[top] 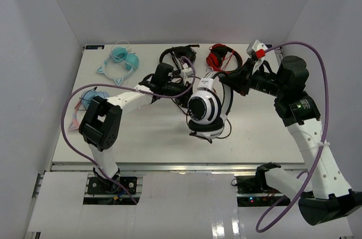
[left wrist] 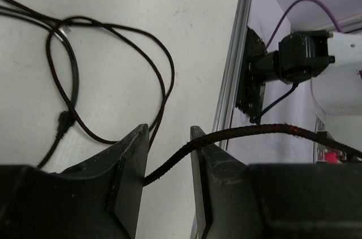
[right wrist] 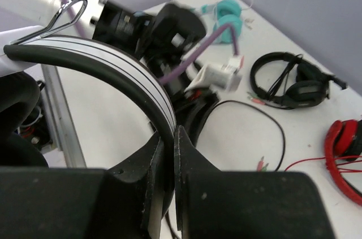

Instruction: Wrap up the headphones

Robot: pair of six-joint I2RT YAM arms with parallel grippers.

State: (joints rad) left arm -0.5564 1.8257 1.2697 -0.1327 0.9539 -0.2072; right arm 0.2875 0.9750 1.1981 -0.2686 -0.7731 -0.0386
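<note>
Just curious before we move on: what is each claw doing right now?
Left gripper: open, the thin black cable running between its fingers.
Right gripper: shut on the white striped headband of the white over-ear headphones.

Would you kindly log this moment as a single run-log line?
right hand: shut on headphones at headband | left hand: open, cable between fingers | cable slack: looped on table

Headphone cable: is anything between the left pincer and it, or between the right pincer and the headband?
Nothing visible. The cable runs through the gap between the fingers of the left pincer, and the right pincer is shut on the white headband. The black headphones and red headphones lie farther back.
</note>
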